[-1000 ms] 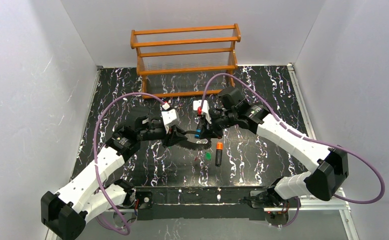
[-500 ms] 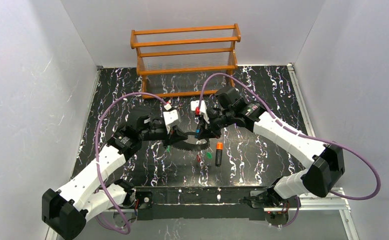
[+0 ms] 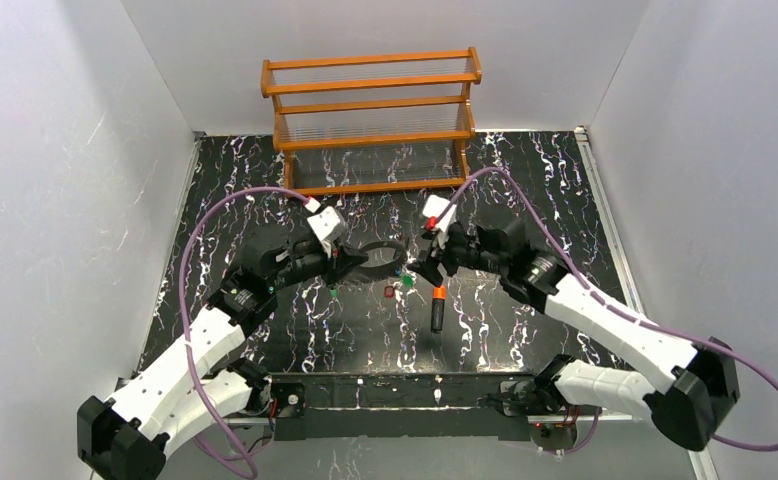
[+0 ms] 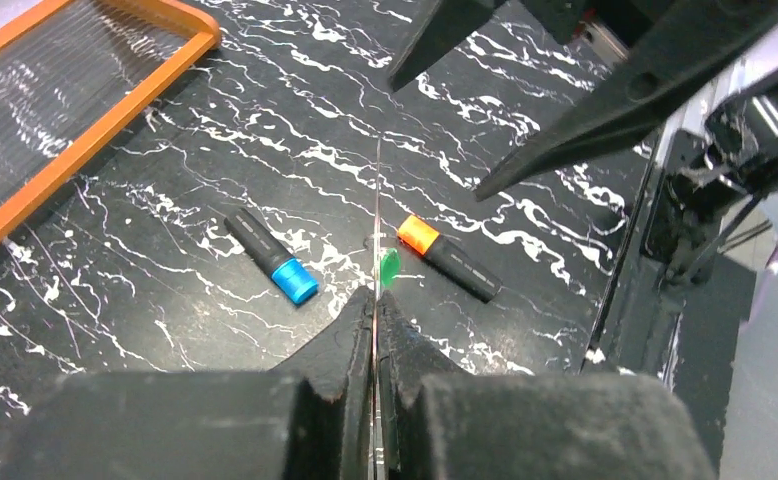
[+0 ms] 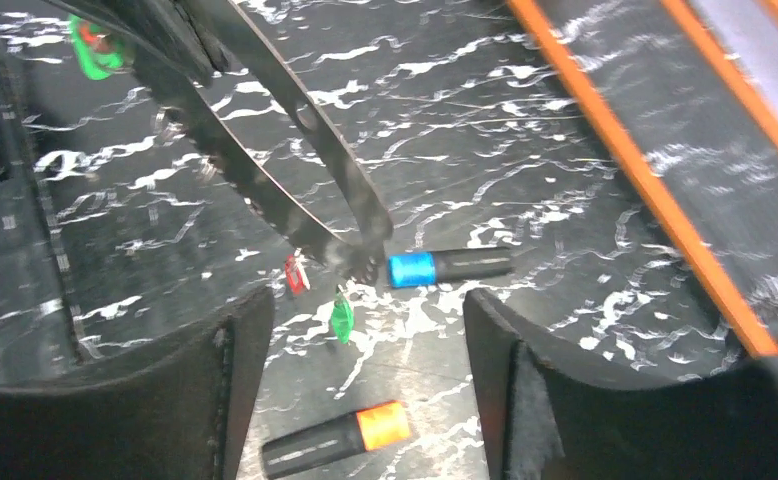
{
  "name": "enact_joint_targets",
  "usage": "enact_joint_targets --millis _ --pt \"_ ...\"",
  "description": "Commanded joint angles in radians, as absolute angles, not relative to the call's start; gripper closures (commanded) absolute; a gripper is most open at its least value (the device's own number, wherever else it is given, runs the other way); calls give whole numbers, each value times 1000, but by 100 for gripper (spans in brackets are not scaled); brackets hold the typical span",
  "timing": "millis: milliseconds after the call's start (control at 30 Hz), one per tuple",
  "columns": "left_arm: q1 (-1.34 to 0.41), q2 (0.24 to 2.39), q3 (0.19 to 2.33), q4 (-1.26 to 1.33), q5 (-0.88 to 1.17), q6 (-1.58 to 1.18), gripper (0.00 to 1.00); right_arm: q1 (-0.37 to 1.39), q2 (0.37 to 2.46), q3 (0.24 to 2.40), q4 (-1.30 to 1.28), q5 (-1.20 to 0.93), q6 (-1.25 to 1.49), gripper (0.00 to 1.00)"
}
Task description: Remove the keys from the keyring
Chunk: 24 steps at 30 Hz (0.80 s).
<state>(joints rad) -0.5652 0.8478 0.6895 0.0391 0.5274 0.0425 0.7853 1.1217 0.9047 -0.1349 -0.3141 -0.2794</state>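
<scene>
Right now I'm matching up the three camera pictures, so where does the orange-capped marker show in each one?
Top view: the orange-capped marker lies slightly right of and below centre.
Left wrist view: it lies just right of centre.
Right wrist view: it lies at the bottom edge, a little left of centre.
Shared landmark: the wooden rack.

Left tool [image 4: 375, 305] tight together, right tool [image 5: 365, 325] agape.
</scene>
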Motion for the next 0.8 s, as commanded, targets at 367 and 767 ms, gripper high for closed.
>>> enact_joint_targets --millis 367,767 --pt "-569 831 621 424 382 -396 100 782 911 532 355 73 6 1" --pt "-569 886 646 482 489 -497 100 782 953 385 664 16 -127 13"
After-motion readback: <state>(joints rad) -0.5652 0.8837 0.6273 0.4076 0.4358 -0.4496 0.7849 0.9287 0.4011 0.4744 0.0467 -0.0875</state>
